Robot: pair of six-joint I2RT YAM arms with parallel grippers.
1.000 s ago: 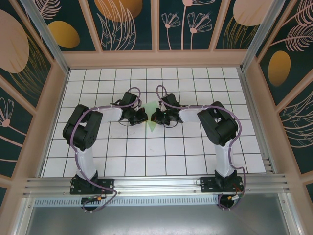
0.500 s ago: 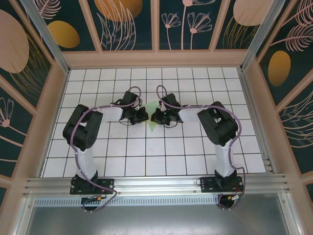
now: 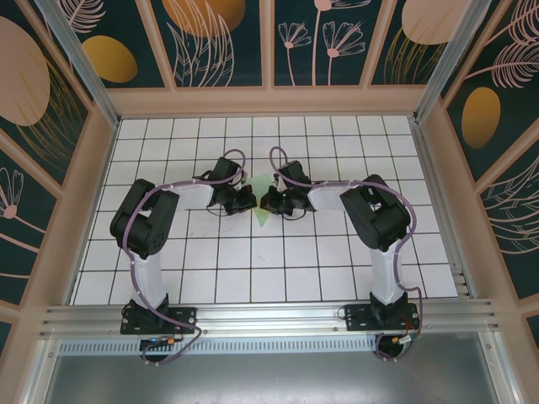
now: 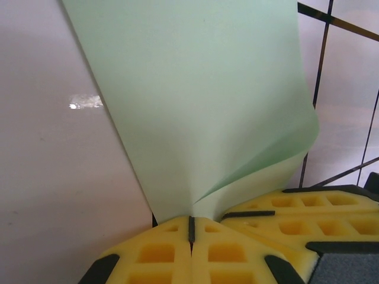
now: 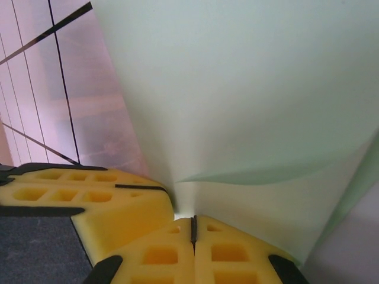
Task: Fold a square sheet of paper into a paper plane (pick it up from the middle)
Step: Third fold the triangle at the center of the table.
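Folding step: square sheet of paper, partly folded, near bench centre; pinched by left pincer and right pincer, each pressed together. Edges to be aligned before creasing.

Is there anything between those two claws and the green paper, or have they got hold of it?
Nothing visible stands between. The left gripper and right gripper are both pinched shut on the thin pale mint-green sheet of paper, close beside each other.
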